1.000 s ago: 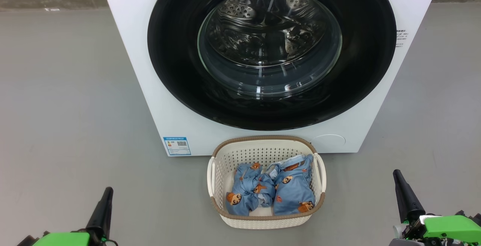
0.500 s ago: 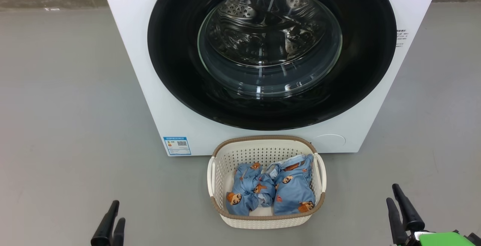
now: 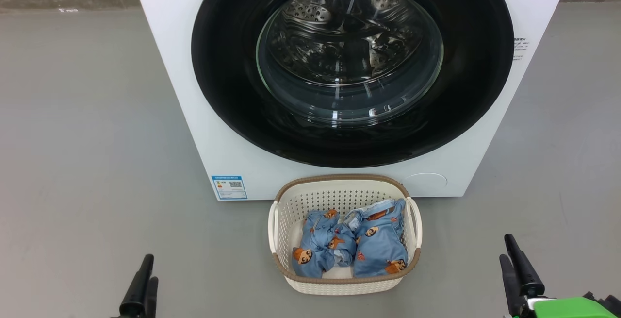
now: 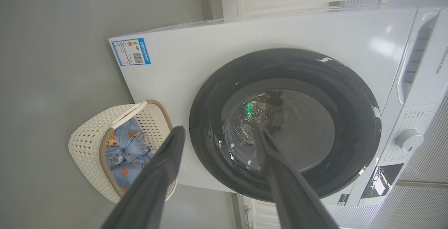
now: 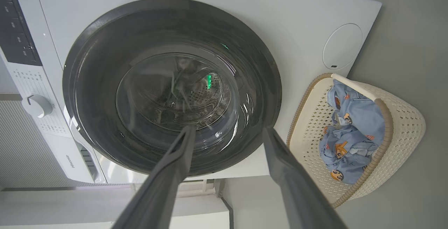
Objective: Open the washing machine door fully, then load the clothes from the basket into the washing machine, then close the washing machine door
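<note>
White washing machine (image 3: 170, 41); glossy black-rimmed washing machine door (image 3: 228, 90); blue label sticker (image 3: 229, 187). Cream perforated basket (image 3: 339, 286), brown woven-look rim. Light-blue clothes (image 3: 378, 250) printed with orange-brown bear faces. Grey floor (image 3: 87, 162).

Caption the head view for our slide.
Closed washing machine door; basket of clothes before it; left gripper and right gripper low.

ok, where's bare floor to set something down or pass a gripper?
Bare grey floor left of the big white washing machine and cream perforated plastic basket, down to the left gripper; same on the right, by the right gripper. Crowded: basket close before the machine, holding light-blue bear-print clothes.
</note>
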Available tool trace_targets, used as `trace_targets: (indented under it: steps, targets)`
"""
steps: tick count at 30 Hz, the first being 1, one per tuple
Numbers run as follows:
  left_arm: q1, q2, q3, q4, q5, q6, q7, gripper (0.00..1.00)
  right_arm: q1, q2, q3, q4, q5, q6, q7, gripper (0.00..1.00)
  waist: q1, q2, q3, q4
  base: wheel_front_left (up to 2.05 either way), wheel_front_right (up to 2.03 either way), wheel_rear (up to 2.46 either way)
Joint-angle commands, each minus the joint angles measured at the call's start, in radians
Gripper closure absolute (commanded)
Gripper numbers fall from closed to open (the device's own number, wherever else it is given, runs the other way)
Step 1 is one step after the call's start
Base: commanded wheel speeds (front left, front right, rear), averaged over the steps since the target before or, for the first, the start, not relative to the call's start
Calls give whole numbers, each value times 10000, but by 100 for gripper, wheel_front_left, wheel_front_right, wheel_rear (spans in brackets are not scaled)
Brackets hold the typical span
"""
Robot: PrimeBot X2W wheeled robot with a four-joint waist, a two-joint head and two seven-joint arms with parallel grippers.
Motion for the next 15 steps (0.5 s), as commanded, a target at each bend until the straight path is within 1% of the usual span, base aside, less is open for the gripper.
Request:
trace_targets:
  steps: [1,15]
  targets:
    - [-235,153,50,-332,227,-14,-82,0,-252,-130,80,-280,-283,2,-96,0,-1,0,3,1,0,0,0]
    - [-220,191,-97,-678,1976,-18,-524,0,-329,-266,368,-367,-2344,4,-534,0,-2,0,45,12,0,0,0]
